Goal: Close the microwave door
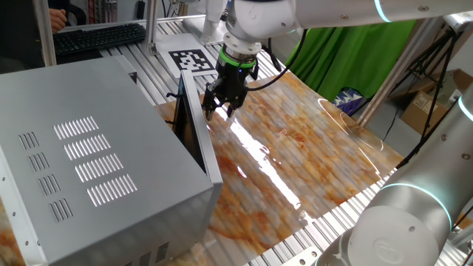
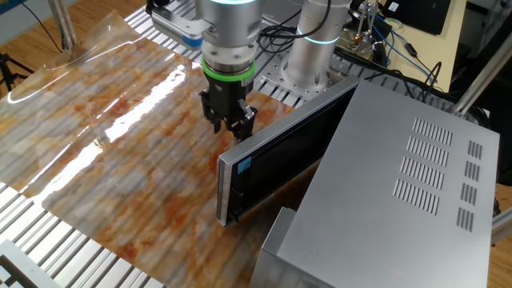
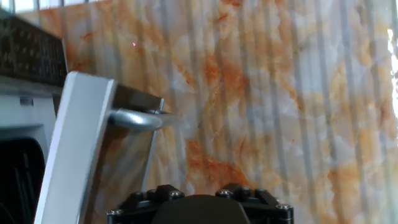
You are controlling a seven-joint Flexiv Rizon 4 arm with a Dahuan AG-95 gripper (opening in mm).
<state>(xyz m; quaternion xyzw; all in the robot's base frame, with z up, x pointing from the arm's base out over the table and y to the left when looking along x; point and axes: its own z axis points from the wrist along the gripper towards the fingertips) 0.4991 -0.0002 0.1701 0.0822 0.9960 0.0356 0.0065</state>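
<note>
The microwave [image 1: 81, 155] is a big silver-grey box with vent slots; it also shows in the other fixed view [image 2: 400, 184]. Its door [image 1: 196, 122] stands part open, a thin panel with a dark glass inner face [image 2: 280, 156]. My gripper [image 1: 219, 109] hangs just outside the door's free edge, fingers pointing down and slightly apart, holding nothing; the other fixed view shows it too [image 2: 229, 126]. In the hand view the door's silver edge [image 3: 81, 143] and its metal handle [image 3: 134, 119] lie to the left. Only the gripper body [image 3: 199, 208] shows there; the fingertips are hidden.
A marbled orange and white sheet [image 1: 295, 148] covers the table in front of the door. A tag marker board [image 1: 191, 59] lies behind the gripper. A keyboard [image 1: 100, 37] sits at the far left. My own robot base stands at the front right.
</note>
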